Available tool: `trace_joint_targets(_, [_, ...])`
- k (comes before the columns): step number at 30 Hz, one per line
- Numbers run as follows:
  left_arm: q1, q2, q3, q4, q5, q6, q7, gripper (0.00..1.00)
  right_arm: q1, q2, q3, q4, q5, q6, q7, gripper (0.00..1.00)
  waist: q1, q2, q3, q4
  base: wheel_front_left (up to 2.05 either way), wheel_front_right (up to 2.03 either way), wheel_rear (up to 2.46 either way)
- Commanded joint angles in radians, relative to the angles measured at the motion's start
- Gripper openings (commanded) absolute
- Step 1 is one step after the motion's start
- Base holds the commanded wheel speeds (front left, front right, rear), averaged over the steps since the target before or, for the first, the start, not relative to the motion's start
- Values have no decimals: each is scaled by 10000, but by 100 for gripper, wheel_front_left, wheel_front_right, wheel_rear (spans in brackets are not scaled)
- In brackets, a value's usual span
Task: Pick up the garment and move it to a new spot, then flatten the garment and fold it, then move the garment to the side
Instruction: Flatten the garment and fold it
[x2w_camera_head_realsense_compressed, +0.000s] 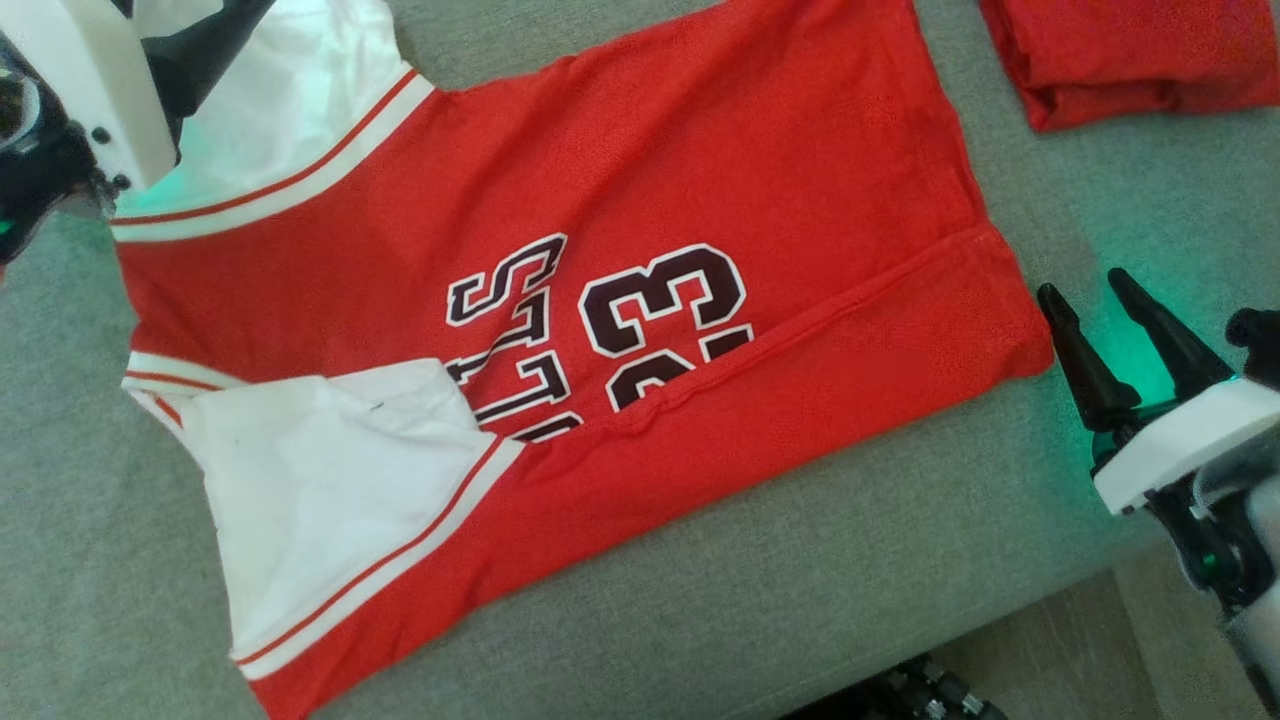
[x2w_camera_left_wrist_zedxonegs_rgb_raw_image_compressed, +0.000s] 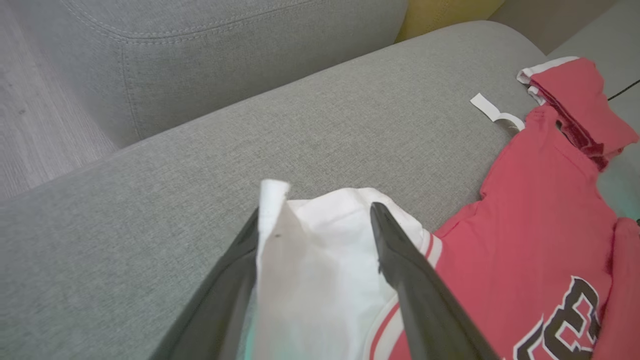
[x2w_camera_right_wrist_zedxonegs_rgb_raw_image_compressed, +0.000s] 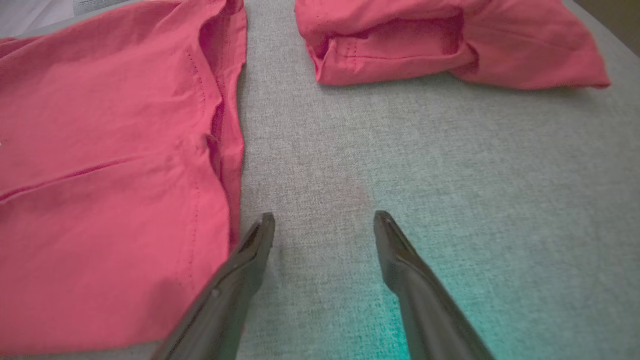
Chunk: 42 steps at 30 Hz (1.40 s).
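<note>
Two pairs of fingers stand spread wide, and neither is pinching anything. At the jersey's (x2w_camera_head_realsense_compressed: 750, 180) far left end, the left gripper (x2w_camera_left_wrist_zedxonegs_rgb_raw_image_compressed: 315, 210) sits over the white sleeve (x2w_camera_head_realsense_compressed: 300, 110). In the left wrist view, that sleeve's cloth humps up between the dark fingers (x2w_camera_left_wrist_zedxonegs_rgb_raw_image_compressed: 420, 300) without being clamped.

The jersey lies spread on a grey cushion (x2w_camera_head_realsense_compressed: 850, 560), shoulders to the left and hem to the right. Its second sleeve (x2w_camera_head_realsense_compressed: 320, 480), on the near side, is turned in over the start of the black lettering (x2w_camera_head_realsense_compressed: 660, 300). The jersey's near long edge is also folded in, making a ridge that cuts across the digits. The folding looks begun but not finished.

Just beyond the jersey's hem, the right gripper (x2w_camera_head_realsense_compressed: 1080, 282) hovers over bare cushion, apart from the cloth. Past the jersey's far hem corner lies a folded red cloth (x2w_camera_head_realsense_compressed: 1130, 60), which has no part in this task.

The jersey looks light, thin and limp. It will probably sag, drag and crease if lifted from one point, and loose layers may slide over each other. Firmer holds would likely be the striped band where sleeve meets body on the left, and the stitched hem corner on the right. Both layers should be pinched together, and the two ends lifted evenly so the folds stay in.
</note>
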Motion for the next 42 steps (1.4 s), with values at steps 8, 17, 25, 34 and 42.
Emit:
trace_joint_targets(8, [-575,474,475,-59,65,-104,-50,100,58,-253,103,-108,-37,-7,-120,100,0,0,-15,90,0,0,0])
trace_joint_targets(17, [-695,559,449,26,352,-259,-445,26,60,-273,173,-62,2,-7,-129,100,0,0,28,112,0,0,0])
trace_joint_targets(25, [-718,600,224,125,563,-501,-798,0,-106,-404,192,-135,63,-7,-122,100,0,0,4,164,0,0,0])
trace_joint_targets(34, [-887,656,-128,-131,673,-659,-1263,0,-1339,-565,538,-508,244,-7,369,100,0,0,-138,367,0,0,0])
trace_joint_targets(42, [-1395,613,-648,-758,681,-684,-1344,0,-4113,-103,1413,626,685,-7,2394,100,0,0,42,776,0,0,0])
